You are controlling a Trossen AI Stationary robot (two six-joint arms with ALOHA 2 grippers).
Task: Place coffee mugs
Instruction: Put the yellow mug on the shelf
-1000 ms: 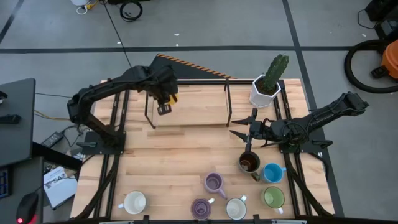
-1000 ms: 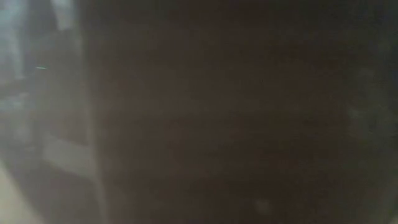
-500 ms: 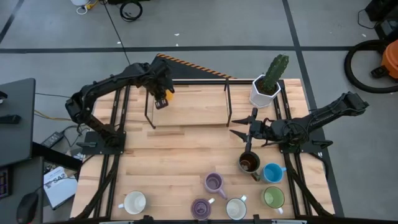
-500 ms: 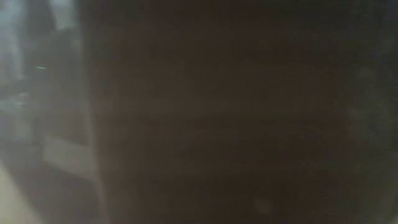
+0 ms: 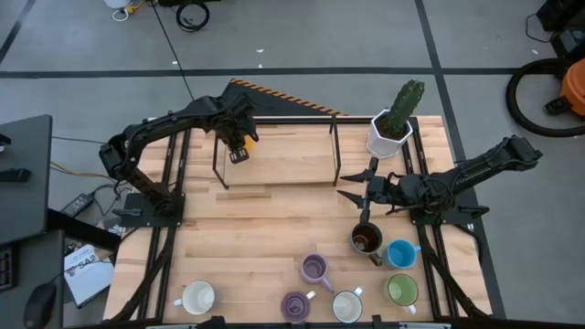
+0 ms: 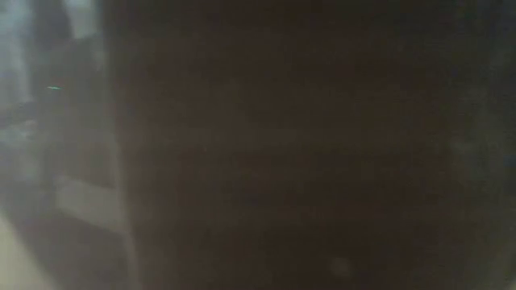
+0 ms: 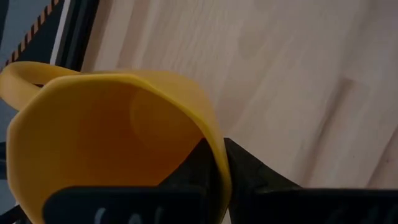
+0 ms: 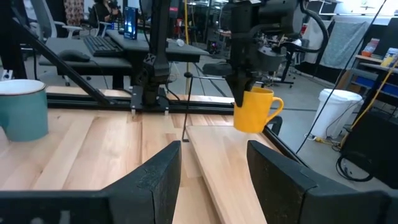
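Note:
The orange mug (image 5: 239,153) is at the left end of a raised wooden shelf (image 5: 283,169), in my left gripper (image 5: 238,144), which is shut on it. In the right wrist view the orange mug (image 8: 255,111) stands upright under that gripper, handle toward the far side. My right gripper (image 5: 361,189) is open above the table, right of centre, touching nothing. The dark brown mug (image 5: 366,239), blue mug (image 5: 400,254), green mug (image 5: 401,290), two white mugs (image 5: 346,306) (image 5: 197,297) and two purple mugs (image 5: 314,268) (image 5: 295,306) stand on their bases on the near table. My left gripper pinches the orange mug's rim wall (image 7: 217,158), one finger (image 7: 193,171) inside the cup and one outside. The fingers come from above, pointing down, on the side opposite the handle (image 7: 25,71). The mug hangs upright; whether its base touches the shelf, I cannot tell.
A white angular pot with a green cactus (image 5: 393,128) stands at the far right corner. The shelf's black legs (image 5: 335,155) rise from the table. Bare wood lies between shelf and mugs. The low view is blocked by something dark close up.
My left gripper, still shut on the orange mug, has carried it a little toward the far edge above the shelf's left end.

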